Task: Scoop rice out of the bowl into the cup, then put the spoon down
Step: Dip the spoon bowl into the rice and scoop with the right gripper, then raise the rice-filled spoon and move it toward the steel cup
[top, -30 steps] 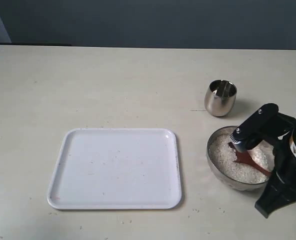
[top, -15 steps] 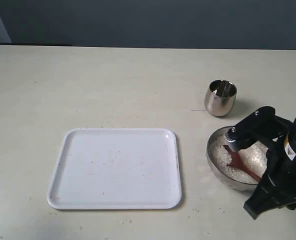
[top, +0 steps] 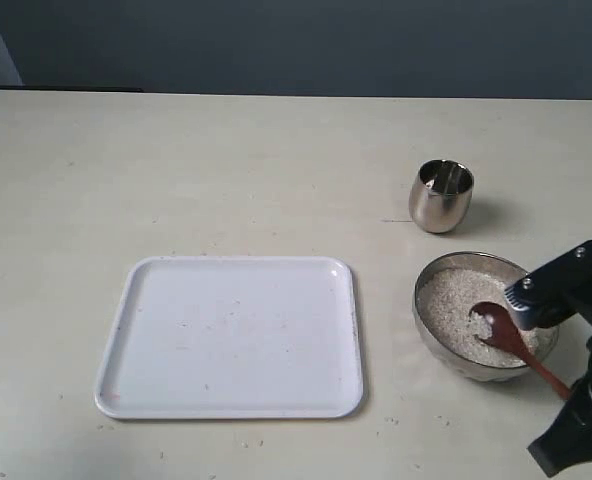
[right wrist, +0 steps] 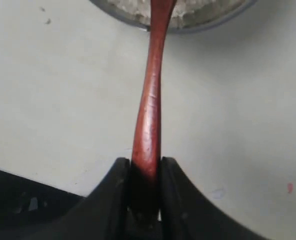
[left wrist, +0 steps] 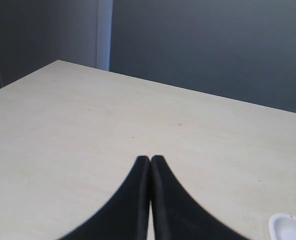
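Table: pale cream table (top: 226, 170) with a dark grey wall behind it.
Rice: small white grains (top: 456, 315) filled the wide, round, shiny steel bowl (top: 423, 325) at the right of the table.
Spoon: the slim dark red-brown wooden spoon (top: 506, 335) had its little oval end over the rice, with a few grains in it; its long handle stuck out past the bowl's rim.
Cup: the small shiny steel cup (top: 441, 196) stood apart, just beyond the bowl.
Tray: a flat white tray (top: 231, 337) lay to the left, well apart.
How to do it well: keep the spoon level so no grains slip off, lift slowly, then go over the cup before tipping.
Right claw: the right gripper (right wrist: 144, 167) was squeezed tight on the handle's end, low and outside the bowl.
Left claw: the left gripper (left wrist: 150, 159) had its two tips pressed together, holding nothing, over bare table.
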